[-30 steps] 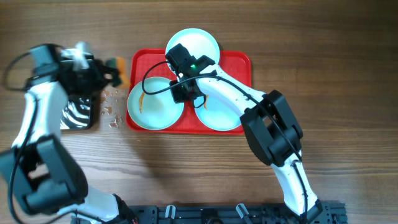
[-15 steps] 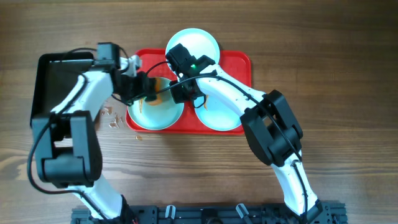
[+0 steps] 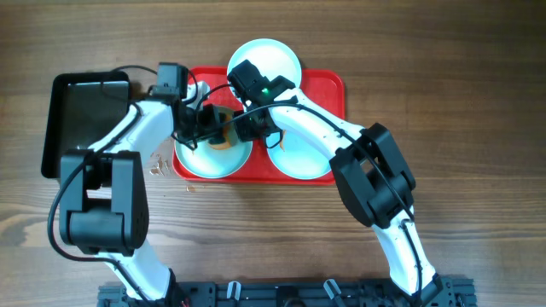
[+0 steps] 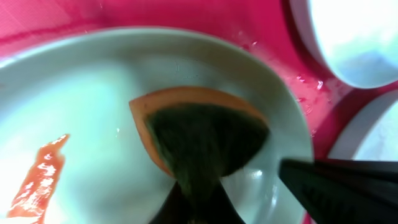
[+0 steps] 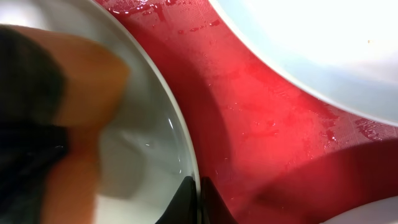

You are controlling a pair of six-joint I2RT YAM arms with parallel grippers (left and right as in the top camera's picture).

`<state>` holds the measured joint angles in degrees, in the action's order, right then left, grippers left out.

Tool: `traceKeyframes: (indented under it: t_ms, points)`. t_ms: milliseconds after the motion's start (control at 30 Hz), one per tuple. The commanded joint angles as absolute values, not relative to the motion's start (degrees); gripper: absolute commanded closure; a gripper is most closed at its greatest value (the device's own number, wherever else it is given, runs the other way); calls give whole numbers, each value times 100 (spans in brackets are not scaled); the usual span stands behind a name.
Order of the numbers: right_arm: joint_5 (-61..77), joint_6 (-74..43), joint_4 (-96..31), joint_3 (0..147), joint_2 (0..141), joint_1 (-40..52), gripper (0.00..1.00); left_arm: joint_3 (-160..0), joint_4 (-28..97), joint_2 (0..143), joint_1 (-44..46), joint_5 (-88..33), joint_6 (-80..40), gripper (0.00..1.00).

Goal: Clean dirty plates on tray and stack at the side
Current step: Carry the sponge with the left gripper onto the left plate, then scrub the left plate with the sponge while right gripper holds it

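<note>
The red tray point(image 3: 328, 85) holds three white plates. My left gripper point(image 3: 213, 130) is shut on an orange sponge with a dark green scrub face point(image 3: 225, 136) and presses it into the left plate point(image 3: 200, 160). In the left wrist view the sponge point(image 4: 199, 140) lies on that plate point(image 4: 81, 118), to the right of an orange smear point(image 4: 40, 180). My right gripper point(image 3: 254, 128) is shut on the left plate's right rim point(image 5: 180, 137), with one finger on each side point(image 5: 199, 196). The back plate point(image 3: 264, 61) overhangs the tray's far edge. The right plate point(image 3: 303, 158) lies under my right arm.
A black rectangular pan point(image 3: 85, 119) lies left of the tray. Small splashes of liquid are scattered on the wooden table between the pan and the tray. The right wrist view shows wet red tray floor point(image 5: 261, 118) and another plate's edge point(image 5: 323, 43).
My left arm has swung right from above the black pan to the left plate, carrying the sponge onto it. My right gripper has stayed on the plate's rim.
</note>
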<state>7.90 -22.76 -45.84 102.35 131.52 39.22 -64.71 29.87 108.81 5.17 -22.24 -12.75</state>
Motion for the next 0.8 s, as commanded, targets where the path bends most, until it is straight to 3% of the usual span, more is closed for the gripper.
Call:
traceKeyframes:
  t_ms: [0,567,767]
  points:
    - [899,-2314,-4617,10119,13351,3931,96,-5953,2630,10965,541,-2104,-1612,96]
    - [899,-2309,-4613,10119,13351,3931,96,-6040,3704,10871,537,1240,-1914,96]
    - [899,-2309,-4615,10119,13351,3931,96,-6464,4163,10396,537,1686,-2023,96]
